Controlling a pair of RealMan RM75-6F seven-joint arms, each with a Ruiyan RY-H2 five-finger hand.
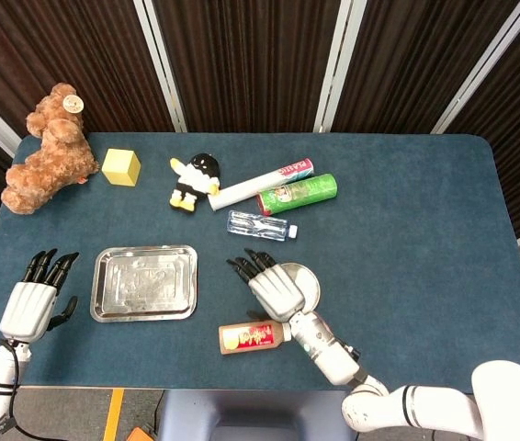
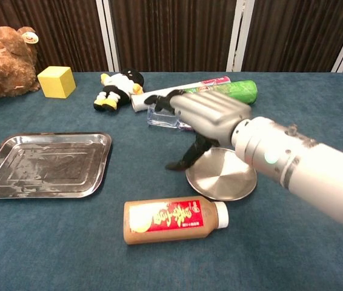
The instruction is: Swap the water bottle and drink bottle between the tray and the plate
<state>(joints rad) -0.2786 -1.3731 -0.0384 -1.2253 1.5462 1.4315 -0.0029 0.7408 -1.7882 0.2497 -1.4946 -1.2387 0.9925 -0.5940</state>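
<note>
Tray (image 1: 143, 282): bare steel, nothing in it
Plate (image 2: 223, 176): holds nothing; right hand (image 1: 274, 286) hovers over its left edge, fingers spread, holding nothing
Drink bottle (image 2: 173, 220): lying on the table before the plate
Water bottle (image 1: 261, 225): lying beyond the plate, beside a green can (image 1: 297, 194)
Left hand (image 1: 34, 302): left of tray; fingers apart
Surface: blue table (image 1: 416, 239); dark curtains (image 1: 242, 64) behind

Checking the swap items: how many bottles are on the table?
2: the drink bottle lies on its side at the near edge; the water bottle lies mid-table beside the green can.
</note>
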